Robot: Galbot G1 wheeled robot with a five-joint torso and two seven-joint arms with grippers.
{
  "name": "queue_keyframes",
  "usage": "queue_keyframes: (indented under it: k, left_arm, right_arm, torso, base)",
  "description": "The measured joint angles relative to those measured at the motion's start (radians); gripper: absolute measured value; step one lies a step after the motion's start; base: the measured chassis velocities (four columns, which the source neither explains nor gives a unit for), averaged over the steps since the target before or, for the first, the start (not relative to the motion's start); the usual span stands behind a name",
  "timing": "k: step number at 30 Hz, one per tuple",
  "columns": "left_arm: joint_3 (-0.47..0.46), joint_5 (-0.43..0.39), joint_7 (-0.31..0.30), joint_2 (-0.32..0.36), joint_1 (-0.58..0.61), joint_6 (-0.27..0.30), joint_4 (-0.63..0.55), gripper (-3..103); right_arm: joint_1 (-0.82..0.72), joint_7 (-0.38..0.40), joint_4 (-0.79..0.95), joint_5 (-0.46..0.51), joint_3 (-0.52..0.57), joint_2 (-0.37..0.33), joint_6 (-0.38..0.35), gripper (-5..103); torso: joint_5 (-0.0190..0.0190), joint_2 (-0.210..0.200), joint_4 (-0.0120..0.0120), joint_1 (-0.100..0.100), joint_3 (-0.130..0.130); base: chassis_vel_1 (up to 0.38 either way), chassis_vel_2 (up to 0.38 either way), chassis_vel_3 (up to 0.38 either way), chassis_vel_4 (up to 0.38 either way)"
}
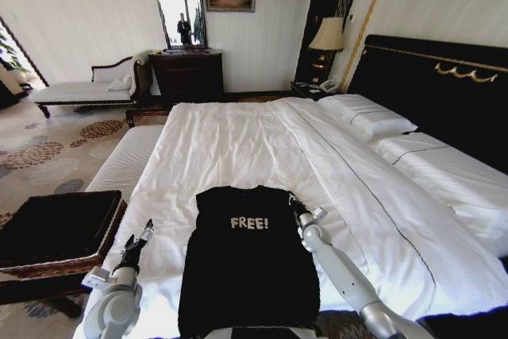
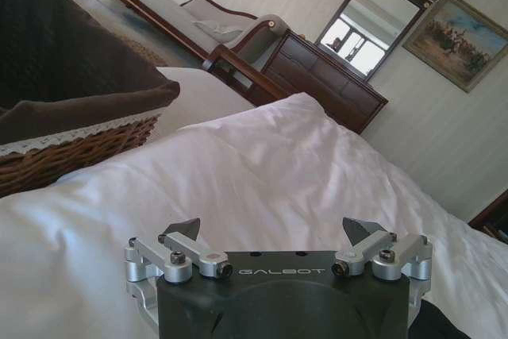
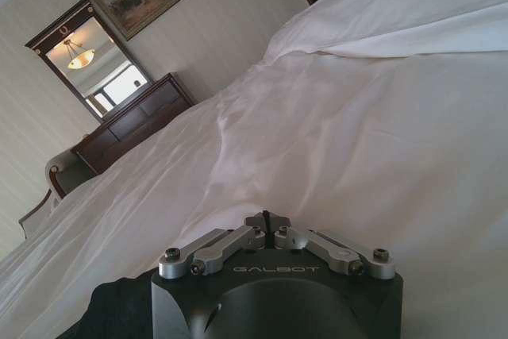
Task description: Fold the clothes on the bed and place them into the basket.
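White block letters reading "FREE!" stand across the chest of the black T-shirt (image 1: 248, 263), which lies spread on the bed (image 1: 238, 148). The brand name "GALBOT" is printed in pale letters on the black housing of the left claw (image 2: 274, 236), just behind its fingers. The same "GALBOT" mark stands on the black housing of the right claw (image 3: 267, 220).

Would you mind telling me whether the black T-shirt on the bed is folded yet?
Partly folded: the black short-sleeved T-shirt with white lettering lies flat on the white bed, sleeves tucked in, full length.
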Motion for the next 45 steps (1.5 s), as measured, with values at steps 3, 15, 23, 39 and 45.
queue_keyframes:
  k: [3, 15, 23, 39, 45]
  left_arm:
    - [0.032, 0.016, 0.002, 0.006, -0.027, 0.015, 0.005, 100]
    - [0.196, 0.078, 0.026, 0.121, -0.304, 0.097, 0.204, 100]
    - [0.311, 0.016, 0.026, 0.119, -0.478, 0.13, 0.361, 100]
    - [0.445, 0.03, 0.05, 0.123, -0.629, 0.11, 0.553, 89]
    - [0.465, 0.042, 0.067, 0.096, -0.698, 0.1, 0.658, 61]
  right_arm:
    - [0.001, -0.009, 0.001, -0.013, 0.0, 0.0, 0.01, 1]
    - [0.012, -0.03, 0.018, -0.069, -0.004, 0.011, 0.039, 1]
    - [-0.025, -0.029, 0.053, -0.102, 0.031, 0.025, 0.044, 1]
    - [-0.037, -0.023, 0.065, -0.118, 0.046, 0.009, 0.049, 1]
    - [-0.03, -0.02, 0.047, -0.126, 0.04, 0.009, 0.05, 1]
  torso:
    - [0.0, 0.0, 0.0001, 0.0, 0.0]
    - [-0.0002, 0.0, -0.0002, 0.0, 0.0]
    - [-0.0002, 0.0, 0.0, 0.0, 0.0]
    - [-0.0001, 0.0, 0.0001, 0.0, 0.0]
    - [0.0, 0.0, -0.0001, 0.0, 0.0]
  base:
    - [0.0, 0.0, 0.0, 0.0]
    - [0.0, 0.0, 0.0, 0.0]
    - [0.0, 0.0, 0.0, 0.0]
    - [0.0, 0.0, 0.0, 0.0]
    - [0.0, 0.0, 0.0, 0.0]
